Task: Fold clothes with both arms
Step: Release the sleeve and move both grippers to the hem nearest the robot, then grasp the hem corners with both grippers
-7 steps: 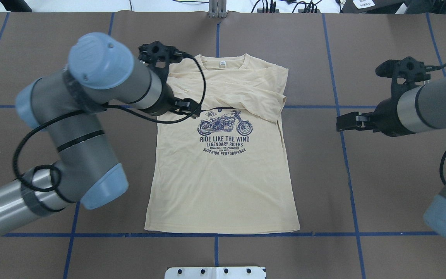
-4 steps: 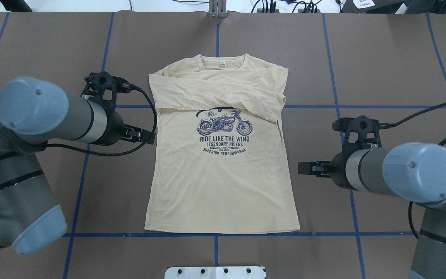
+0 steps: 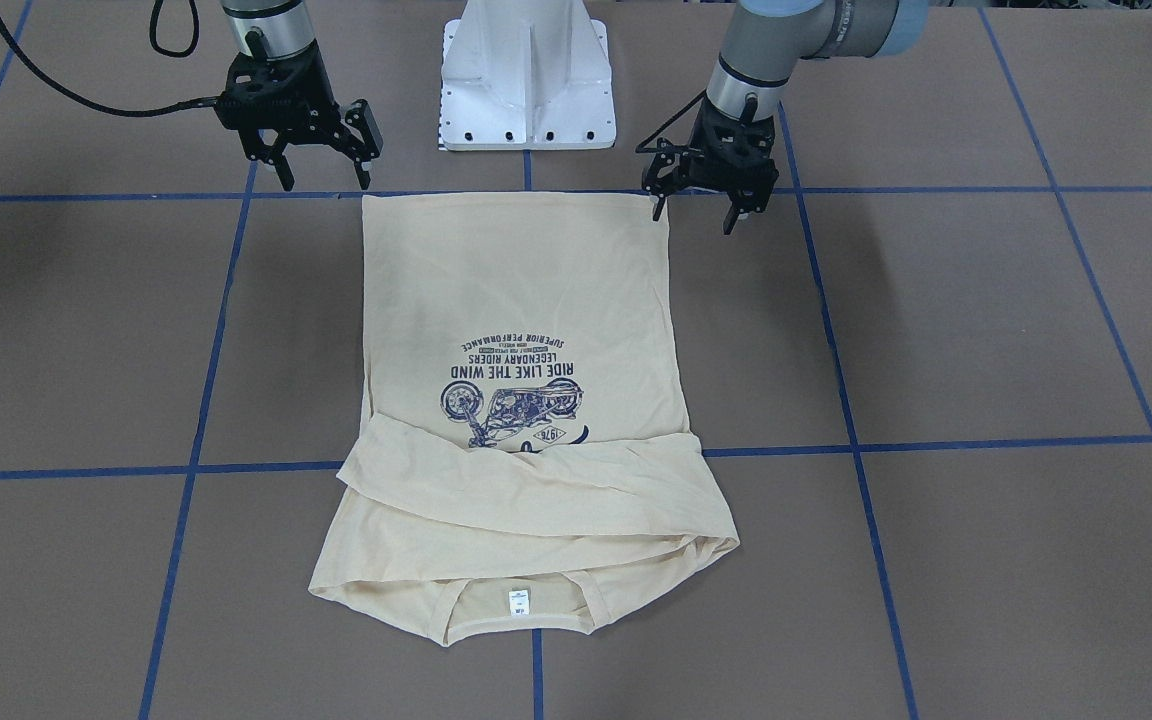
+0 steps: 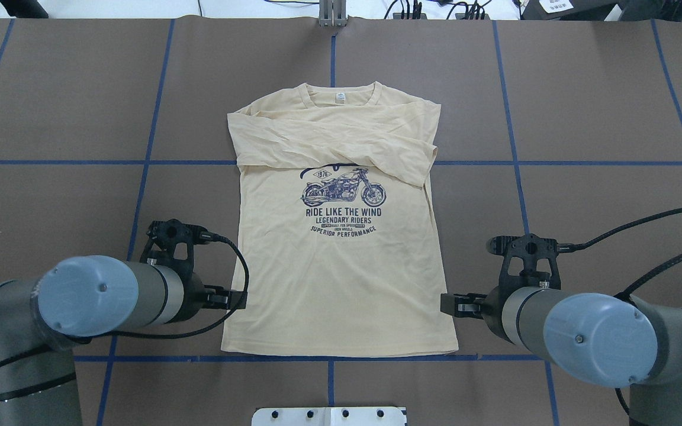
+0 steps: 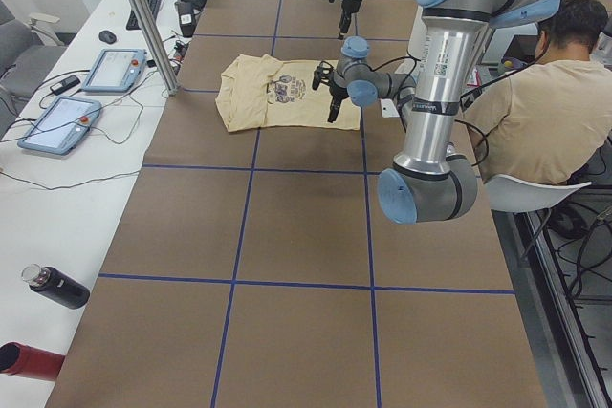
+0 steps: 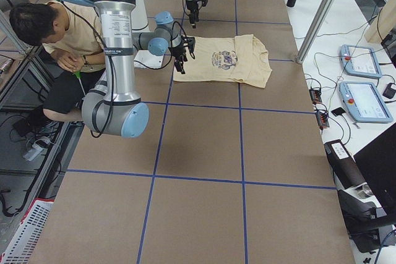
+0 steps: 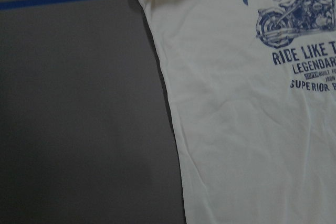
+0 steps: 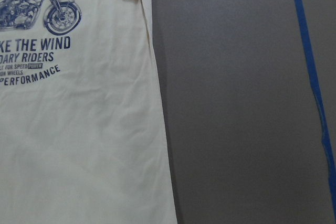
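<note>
Jaws parted and empty on both my left gripper [image 3: 693, 215] and right gripper [image 3: 325, 182]. Each hangs by a hem corner of the T-shirt [image 3: 521, 290], which lies flat on the table [image 3: 986, 330], sleeves folded across chest.

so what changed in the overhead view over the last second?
The left gripper went from over the T-shirt's shoulder, out past its side edge, and back to beside the near hem corner. The right gripper came in from far right to the opposite hem corner. Both are open, holding nothing. The T-shirt is unmoved, its sleeves still folded across the chest.
</note>
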{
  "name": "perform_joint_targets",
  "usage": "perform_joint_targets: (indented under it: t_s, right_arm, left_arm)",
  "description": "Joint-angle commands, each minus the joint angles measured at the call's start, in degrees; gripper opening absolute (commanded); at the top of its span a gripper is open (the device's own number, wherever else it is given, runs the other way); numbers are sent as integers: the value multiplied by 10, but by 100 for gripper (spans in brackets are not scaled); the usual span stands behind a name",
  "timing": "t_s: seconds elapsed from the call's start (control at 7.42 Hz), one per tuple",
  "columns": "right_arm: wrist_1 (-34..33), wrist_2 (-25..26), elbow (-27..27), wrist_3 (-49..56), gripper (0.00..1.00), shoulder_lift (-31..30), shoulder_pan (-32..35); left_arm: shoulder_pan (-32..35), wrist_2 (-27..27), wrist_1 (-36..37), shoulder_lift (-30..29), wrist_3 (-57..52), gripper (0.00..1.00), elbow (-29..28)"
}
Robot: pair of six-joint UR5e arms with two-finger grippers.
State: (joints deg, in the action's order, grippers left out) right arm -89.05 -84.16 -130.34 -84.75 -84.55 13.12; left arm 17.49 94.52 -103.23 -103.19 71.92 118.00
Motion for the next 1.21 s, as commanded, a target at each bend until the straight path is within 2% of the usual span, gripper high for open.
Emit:
perform_joint_targets:
  t_s: [0.0, 0.13, 0.27, 0.54, 0.81, 1.08]
  right_arm:
    - [-11, 30, -1, -36, 100, 1, -38]
    - [-11, 36, -1, -39, 100, 1, -44]
    - [-11, 37, -1, -39, 100, 1, -45]
    - [-11, 49, 2, -39, 100, 1, -49]
    - [-11, 49, 2, -39, 100, 1, -50]
    - [-11, 49, 3, -39, 100, 1, -50]
  left_arm:
    - [-53, -8, -2, 4, 60, 83, -3]
    - [-64, -8, -1, 5, 72, 67, -8]
    - [-66, -8, -1, 4, 73, 59, -14]
    - [-67, -7, -1, 0, 72, 59, -32]
    - [-67, -7, -3, -3, 72, 54, -40]
    - [-69, -7, -3, -3, 72, 42, -41]
